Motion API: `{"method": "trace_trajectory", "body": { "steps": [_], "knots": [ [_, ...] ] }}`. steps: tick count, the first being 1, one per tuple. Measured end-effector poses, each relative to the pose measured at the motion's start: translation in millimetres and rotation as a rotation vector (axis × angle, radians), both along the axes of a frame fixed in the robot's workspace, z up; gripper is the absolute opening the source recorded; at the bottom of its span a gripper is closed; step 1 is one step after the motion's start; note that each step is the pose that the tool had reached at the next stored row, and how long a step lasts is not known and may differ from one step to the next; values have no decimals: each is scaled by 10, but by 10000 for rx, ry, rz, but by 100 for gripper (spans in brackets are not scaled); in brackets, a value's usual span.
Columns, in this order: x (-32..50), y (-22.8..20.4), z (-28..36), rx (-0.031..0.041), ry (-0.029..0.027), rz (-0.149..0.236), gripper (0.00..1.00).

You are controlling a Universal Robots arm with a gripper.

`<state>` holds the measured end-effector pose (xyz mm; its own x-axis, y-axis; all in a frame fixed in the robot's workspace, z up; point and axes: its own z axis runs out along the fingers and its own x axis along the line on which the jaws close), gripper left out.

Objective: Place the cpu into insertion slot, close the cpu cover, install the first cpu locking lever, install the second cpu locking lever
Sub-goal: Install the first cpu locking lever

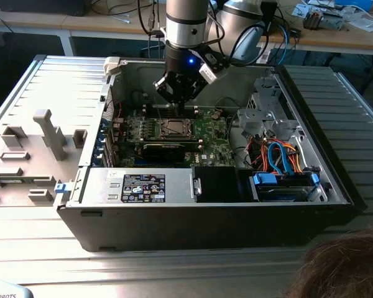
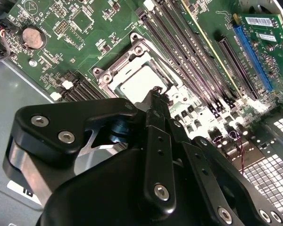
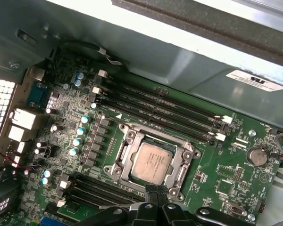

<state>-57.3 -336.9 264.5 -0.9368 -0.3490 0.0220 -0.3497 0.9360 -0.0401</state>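
In the second wrist view the black, bolted metal gripper (image 2: 155, 92) is seen closest, from behind. Its two fingers are pressed together into one narrow tip, and nothing is seen clasped between them. That tip is poised close over one edge of the insertion slot (image 2: 104, 75), a square socket with a silvery metal rim set in the green motherboard (image 2: 75, 47). In the first wrist view the cpu (image 3: 152, 162), a small flat square chip with a pale silver-grey top, is seated inside the slot. The cpu cover (image 3: 127, 155), a thin silvery frame plate with a square window, is laid flat around the chip. Long black memory slots (image 3: 165, 110) are ranged on either side of the socket. In the exterior view the open black computer case (image 1: 174, 230) is laid on a ribbed grey table (image 1: 25, 93). A person's dark hair (image 1: 348, 267) is seen at the lower corner on the exterior view's right.
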Motion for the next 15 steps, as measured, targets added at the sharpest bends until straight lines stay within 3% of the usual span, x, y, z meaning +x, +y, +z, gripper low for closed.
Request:
{"method": "trace_trajectory", "body": {
  "steps": [15],
  "knots": [
    [0,0,0,-1,1,392,11]
  ]
}}
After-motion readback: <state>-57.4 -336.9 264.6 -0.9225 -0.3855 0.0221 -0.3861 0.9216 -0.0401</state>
